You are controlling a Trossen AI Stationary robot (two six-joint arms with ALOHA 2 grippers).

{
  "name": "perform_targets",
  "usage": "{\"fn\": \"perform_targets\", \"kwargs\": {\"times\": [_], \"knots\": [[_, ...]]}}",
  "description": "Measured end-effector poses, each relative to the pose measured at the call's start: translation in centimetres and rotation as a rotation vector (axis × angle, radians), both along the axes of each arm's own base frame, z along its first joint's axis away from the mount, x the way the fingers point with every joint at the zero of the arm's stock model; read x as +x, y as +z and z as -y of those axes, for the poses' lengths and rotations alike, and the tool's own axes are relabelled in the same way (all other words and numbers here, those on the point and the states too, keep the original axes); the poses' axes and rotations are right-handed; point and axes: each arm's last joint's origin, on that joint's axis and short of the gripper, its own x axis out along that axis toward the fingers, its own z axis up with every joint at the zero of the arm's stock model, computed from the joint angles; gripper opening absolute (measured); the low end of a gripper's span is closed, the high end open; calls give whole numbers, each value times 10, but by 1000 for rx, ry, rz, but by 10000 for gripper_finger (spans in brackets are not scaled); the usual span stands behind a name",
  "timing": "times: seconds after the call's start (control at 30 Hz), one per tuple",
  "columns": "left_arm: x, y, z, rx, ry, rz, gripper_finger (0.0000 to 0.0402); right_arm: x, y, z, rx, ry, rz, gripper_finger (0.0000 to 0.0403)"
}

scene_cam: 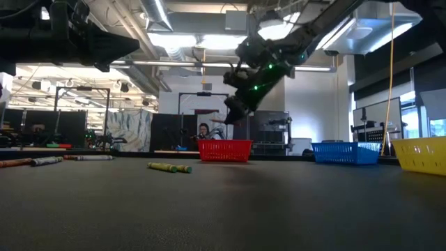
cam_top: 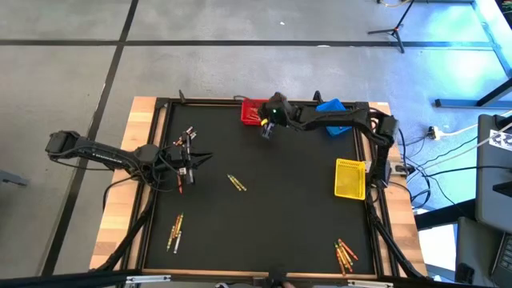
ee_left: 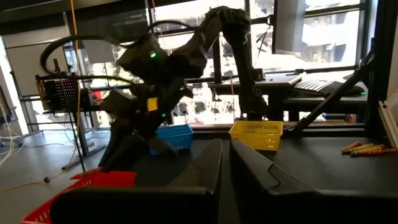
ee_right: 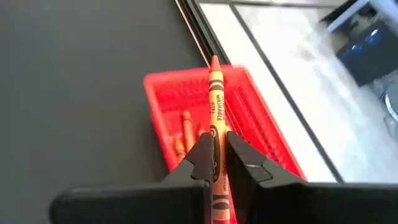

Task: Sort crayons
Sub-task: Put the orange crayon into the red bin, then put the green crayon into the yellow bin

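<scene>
Black table mat in a workshop, red bin at far edge, blue bin right of it, yellow bin at right side. Right gripper above the red bin, fingers pinched on an orange crayon, more crayons inside; left gripper hovering at left, fingers nearly together, empty. Loose crayons mid-mat, near left and near right; likely light, stiff, waxy, snappable, best pinched mid-length across the paper wrap.
</scene>
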Motion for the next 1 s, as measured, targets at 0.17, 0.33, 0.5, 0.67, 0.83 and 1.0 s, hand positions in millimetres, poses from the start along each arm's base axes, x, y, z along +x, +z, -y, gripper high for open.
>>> {"fn": "perform_targets", "kwargs": {"times": [0.17,0.33,0.5,0.67,0.83,1.0], "knots": [[0,0,0,1,5,-2,25,-9,-10,25,21,-45,-10,24],[0,0,0,1,6,-2,25,-11,-18,34,35,-77,-9,24],[0,0,-1,-2,26,-2,25,-10,-18,32,25,-63,-10,53],[0,0,-1,7,27,-5,25,-12,-18,32,20,-122,-34,116],[0,-1,-1,18,28,-15,25,-15,3,7,61,-49,-63,145],[0,-1,0,19,19,-19,25,-13,34,-43,138,72,-24,143]]}}
